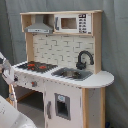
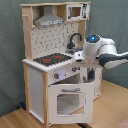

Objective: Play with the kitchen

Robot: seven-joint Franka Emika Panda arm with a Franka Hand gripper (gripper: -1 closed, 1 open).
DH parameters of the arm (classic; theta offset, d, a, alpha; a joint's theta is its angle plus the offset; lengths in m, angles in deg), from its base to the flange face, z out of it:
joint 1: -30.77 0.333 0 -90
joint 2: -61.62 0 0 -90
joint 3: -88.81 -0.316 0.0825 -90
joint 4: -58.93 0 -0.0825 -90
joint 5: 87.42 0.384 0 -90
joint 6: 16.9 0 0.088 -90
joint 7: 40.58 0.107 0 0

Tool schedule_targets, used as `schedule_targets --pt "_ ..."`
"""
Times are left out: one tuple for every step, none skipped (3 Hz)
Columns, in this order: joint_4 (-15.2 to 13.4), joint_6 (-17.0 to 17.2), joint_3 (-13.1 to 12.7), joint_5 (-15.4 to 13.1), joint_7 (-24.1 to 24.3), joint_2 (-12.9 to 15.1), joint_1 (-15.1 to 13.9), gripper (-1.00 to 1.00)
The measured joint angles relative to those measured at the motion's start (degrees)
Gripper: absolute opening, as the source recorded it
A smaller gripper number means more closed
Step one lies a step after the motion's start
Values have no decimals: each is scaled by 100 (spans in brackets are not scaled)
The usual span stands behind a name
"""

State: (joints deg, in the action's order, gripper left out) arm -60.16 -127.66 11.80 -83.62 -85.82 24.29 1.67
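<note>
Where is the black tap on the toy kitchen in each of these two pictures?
First exterior view: the black faucet stands right of centre, over the sink.
Second exterior view: the black faucet shows at centre, just left of the robot arm.
Shared landmark: the black-red hob, left of the faucet in both exterior views.

kitchen point(image 2: 55, 75) oven door ajar, arm point(image 2: 102, 52) crowding its counter edge
</note>
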Motion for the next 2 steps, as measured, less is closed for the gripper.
schedule_targets --pt "-124 -326 -41 0 -345 318 -114 100" --pt "-277 -659 -46 0 -677 606 -189 100"
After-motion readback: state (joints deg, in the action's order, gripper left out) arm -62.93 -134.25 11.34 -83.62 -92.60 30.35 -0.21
